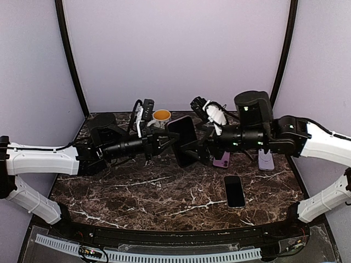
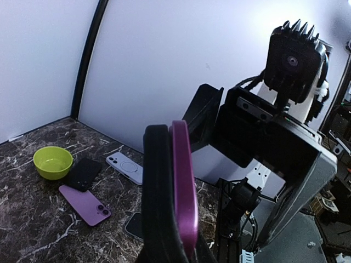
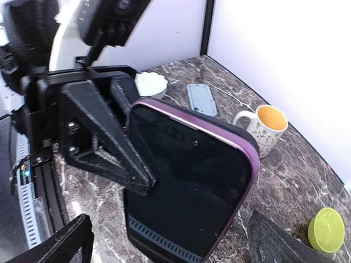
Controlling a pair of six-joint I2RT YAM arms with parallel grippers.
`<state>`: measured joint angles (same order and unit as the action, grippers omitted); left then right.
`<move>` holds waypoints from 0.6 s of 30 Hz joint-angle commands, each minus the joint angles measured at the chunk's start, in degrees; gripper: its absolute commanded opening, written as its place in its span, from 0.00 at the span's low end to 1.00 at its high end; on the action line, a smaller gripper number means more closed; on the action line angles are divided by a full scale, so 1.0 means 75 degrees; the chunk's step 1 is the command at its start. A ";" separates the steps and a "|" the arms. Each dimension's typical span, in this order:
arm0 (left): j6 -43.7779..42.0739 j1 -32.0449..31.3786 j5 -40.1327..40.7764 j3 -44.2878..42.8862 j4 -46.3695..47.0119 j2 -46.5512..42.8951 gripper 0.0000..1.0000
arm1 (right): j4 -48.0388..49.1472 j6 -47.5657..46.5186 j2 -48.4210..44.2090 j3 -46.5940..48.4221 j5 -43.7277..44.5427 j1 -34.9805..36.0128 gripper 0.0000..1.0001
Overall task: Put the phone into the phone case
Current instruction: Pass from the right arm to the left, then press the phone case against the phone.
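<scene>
Holding the purple phone [image 2: 184,186] against its black case [image 2: 159,189] in clamped left fingers [image 1: 165,143], right fingers [image 1: 204,148] apart, we reckon pressing it home comes next.

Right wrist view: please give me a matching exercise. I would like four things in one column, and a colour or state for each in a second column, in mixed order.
Things:
1. mug
2. bowl
3. dish
4. purple-rimmed phone

Colour or state:
A. green
B. all white
C. yellow inside
D. gripped, off the table

Pairs: 1-C, 2-A, 3-B, 4-D
</scene>
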<state>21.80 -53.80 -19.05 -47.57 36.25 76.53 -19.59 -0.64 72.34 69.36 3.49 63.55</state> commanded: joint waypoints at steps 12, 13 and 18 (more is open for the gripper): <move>-0.1559 -0.0144 -0.2066 -0.1207 -0.0405 -0.0931 0.00 | -0.0401 -0.1795 -0.0670 -0.0105 -0.5004 -0.1461 0.65; -0.1624 -0.0153 -0.2066 -0.1217 -0.0410 -0.0939 0.00 | -0.0383 -0.1794 -0.0633 -0.0113 -0.5083 -0.1474 0.60; -0.1750 -0.0180 -0.2192 -0.1299 -0.0449 -0.0925 0.00 | -0.0346 -0.1776 -0.0555 -0.0122 -0.5421 -0.1512 0.51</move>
<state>10.74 -54.83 -33.54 -54.43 30.70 71.55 -23.66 -13.54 68.05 67.48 -32.49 52.69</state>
